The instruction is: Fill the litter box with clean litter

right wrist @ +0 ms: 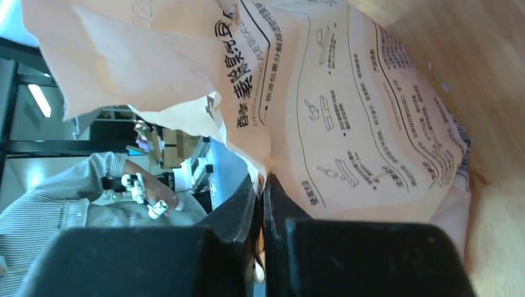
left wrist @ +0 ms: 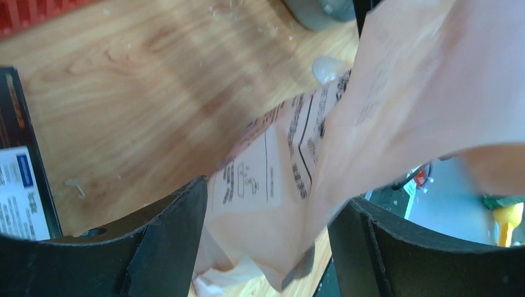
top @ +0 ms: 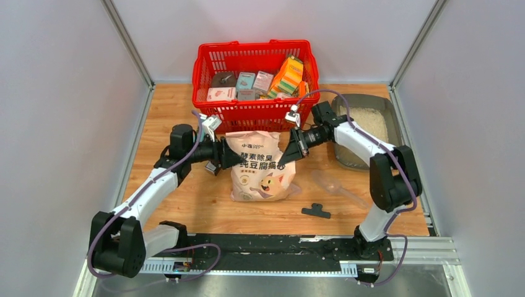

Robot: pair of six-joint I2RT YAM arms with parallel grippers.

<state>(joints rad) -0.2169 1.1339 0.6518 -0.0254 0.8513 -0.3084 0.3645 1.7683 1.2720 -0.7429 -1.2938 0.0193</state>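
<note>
The grey litter box lies at the back right of the table, with pale clean litter covering its floor. A pinkish-cream litter bag with a cartoon cat stands in the middle of the table. My left gripper is at the bag's upper left edge. In the left wrist view the left gripper is open, with the bag loose between the wide jaws. My right gripper is shut on the bag's upper right edge. The right wrist view shows the right gripper pinching a fold of the bag.
A red mesh basket holding several boxes stands just behind the bag. A clear plastic scoop lies right of the bag and a small black clip lies near the front. Grey walls close in both sides.
</note>
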